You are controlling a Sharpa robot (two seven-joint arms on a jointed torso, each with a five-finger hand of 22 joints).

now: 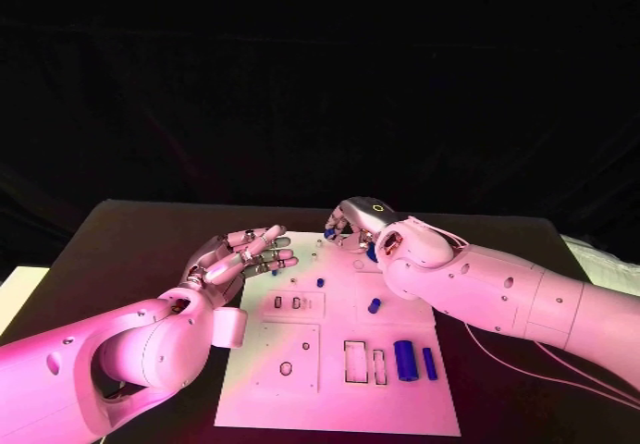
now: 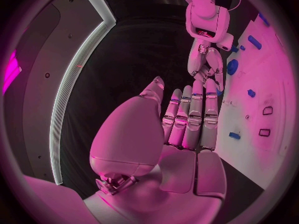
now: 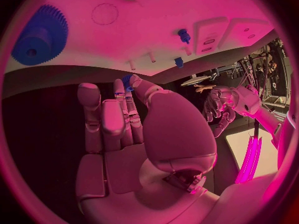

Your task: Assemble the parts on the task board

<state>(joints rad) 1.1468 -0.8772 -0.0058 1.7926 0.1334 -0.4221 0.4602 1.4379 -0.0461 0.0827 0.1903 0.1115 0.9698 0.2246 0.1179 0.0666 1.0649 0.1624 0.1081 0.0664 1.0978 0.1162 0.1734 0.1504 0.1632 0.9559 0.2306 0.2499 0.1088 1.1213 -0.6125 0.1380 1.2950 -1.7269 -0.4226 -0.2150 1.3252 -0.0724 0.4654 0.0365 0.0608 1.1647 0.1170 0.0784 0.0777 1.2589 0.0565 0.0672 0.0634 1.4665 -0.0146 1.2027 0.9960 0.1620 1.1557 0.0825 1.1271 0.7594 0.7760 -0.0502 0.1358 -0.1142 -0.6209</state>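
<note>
Strong pink-magenta light covers the scene. The task board (image 1: 340,370) and both arms are brightly lit; the bench (image 1: 133,240) stays dim and the background is black. The wrist views bend straight edges toward their circular rims. A bright pink strip (image 3: 250,159) glares in the right wrist view.

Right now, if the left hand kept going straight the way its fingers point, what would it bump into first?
Probably the right hand. The left hand has its fingers aimed toward it across the task board's far corner. Depth is unclear, so it might pass beside it.
</note>
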